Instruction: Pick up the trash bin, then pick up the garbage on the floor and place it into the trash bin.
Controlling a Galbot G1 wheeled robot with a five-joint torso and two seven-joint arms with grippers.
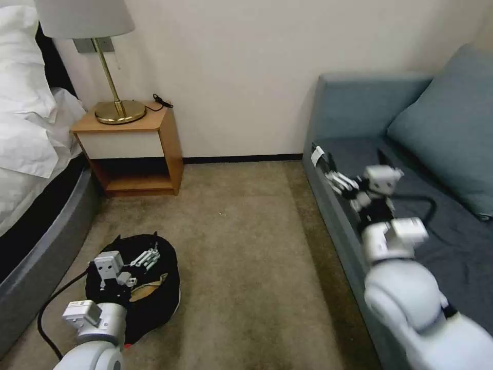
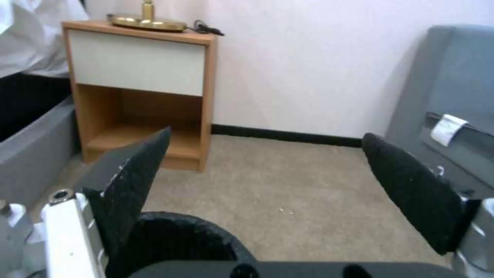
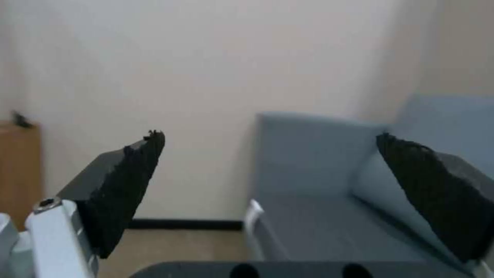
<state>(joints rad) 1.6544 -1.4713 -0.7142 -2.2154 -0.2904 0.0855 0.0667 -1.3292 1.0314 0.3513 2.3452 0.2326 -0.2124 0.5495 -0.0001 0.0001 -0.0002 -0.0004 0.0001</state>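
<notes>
The round black trash bin (image 1: pixel 154 303) stands on the carpet at the lower left. My left gripper (image 1: pixel 148 256) hovers open just above its mouth; in the left wrist view the left gripper (image 2: pixel 266 134) has its fingers spread wide, with the bin's rim (image 2: pixel 180 231) under one finger. A tan piece of garbage (image 1: pixel 149 287) lies inside the bin. My right gripper (image 1: pixel 339 182) is raised over the front edge of the sofa; the right wrist view shows this gripper (image 3: pixel 270 136) open and holding nothing.
A wooden nightstand (image 1: pixel 136 149) with a brass lamp (image 1: pixel 119 110) stands against the far wall. The bed (image 1: pixel 31 169) runs along the left. A blue-grey sofa (image 1: pixel 411 205) with a cushion (image 1: pixel 452 128) lines the right. Bare carpet (image 1: pixel 246 257) lies between them.
</notes>
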